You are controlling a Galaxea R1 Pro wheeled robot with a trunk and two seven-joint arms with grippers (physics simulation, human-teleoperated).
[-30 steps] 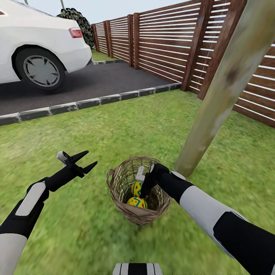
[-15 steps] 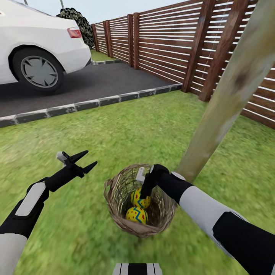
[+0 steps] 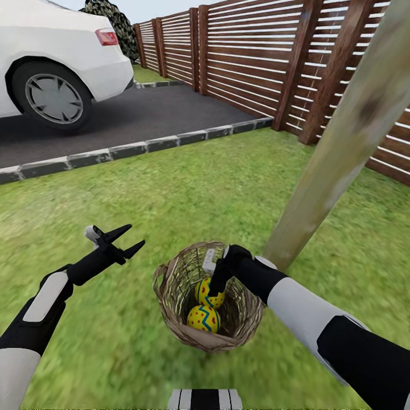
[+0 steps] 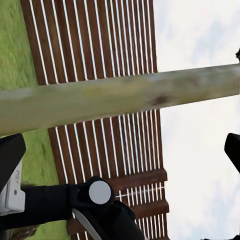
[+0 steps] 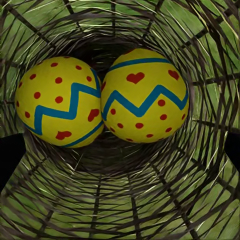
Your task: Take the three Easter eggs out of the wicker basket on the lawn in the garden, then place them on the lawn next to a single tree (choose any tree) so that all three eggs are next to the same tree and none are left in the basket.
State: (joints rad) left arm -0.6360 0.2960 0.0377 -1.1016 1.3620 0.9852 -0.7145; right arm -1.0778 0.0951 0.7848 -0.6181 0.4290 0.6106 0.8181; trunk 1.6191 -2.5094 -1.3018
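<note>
We start with the lawn, which runs up to the fence at 12 o'clock and the driveway with the car at 10 o'clock; the tree leans up from its foot at about 2 o'clock of the basket, just beside it. The basket sits on the grass in front of us with two eggs showing inside, one toward 12 o'clock and one toward 6 o'clock, touching each other. Our right hand is plunged into the basket over the farther egg, and we cannot tell whether its fingers are spread or pinching. Our left hand hovers at 9 o'clock, well apart, fingers spread and holding nothing. We judge the main risk to be a bad grip: the eggs are round and pressed together, so fingers closing off centre could squirt one aside or wedge between them. The light basket could also tip or drag if our wrist catches the rim on the way up. The right wrist view gives what the head view hides: both eggs side by side at the bottom, with the weave around them and no third egg visible. The left wrist view adds the trunk against fence and sky.
</note>
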